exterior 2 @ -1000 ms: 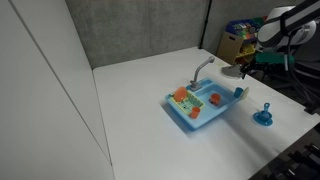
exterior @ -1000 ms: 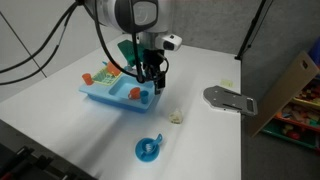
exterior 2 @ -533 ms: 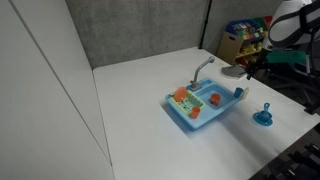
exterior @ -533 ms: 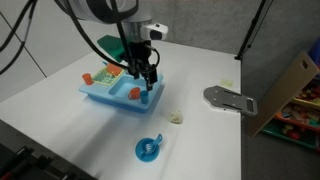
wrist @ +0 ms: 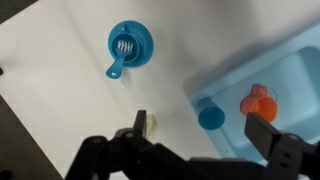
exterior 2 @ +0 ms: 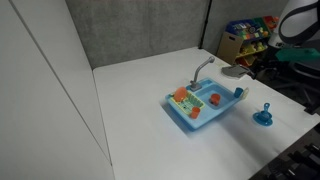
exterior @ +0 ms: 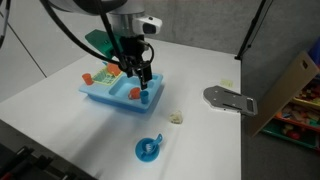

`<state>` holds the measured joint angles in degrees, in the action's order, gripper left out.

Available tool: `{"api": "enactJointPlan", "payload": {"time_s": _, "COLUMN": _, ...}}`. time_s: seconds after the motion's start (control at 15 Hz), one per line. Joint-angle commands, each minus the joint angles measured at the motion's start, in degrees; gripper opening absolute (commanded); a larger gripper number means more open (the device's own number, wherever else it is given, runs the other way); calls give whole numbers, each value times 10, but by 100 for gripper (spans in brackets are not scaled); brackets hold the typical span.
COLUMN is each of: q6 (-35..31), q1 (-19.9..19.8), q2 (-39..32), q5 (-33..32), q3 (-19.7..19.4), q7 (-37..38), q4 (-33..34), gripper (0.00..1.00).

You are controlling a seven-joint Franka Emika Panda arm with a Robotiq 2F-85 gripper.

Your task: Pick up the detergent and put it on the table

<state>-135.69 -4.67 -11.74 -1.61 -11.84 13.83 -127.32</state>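
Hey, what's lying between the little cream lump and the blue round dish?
Nothing. In an exterior view, only bare white table separates the cream lump from the blue round dish.

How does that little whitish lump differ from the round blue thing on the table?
The lump is pale cream; the round dish is bright blue. The lump is smaller and shapeless; the dish is a neat circle with a short handle. The lump lies nearer the blue toy sink than the dish. Both rest on the white table.
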Motion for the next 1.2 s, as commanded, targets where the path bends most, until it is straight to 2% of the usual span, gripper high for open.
{"api": "enactJointPlan", "payload": {"time_s": 0.0, "q6": 1, "q1": -8, "q2": 0, "q5": -2, "q3": 8, "q7": 1, "q4": 1, "gripper": 100}}
{"api": "enactJointPlan", "payload": {"time_s": 0.6, "q6": 32, "q1": 18, "q2": 54, "q5": -57, "q3": 30, "q7": 4, "q4": -23, "gripper": 100}}
{"api": "enactJointPlan", "payload": {"time_s": 1.13, "q6": 131, "q1": 22, "q2": 167, "q5": -50, "q3": 72, "q7": -42, "q4": -63, "gripper": 100}}
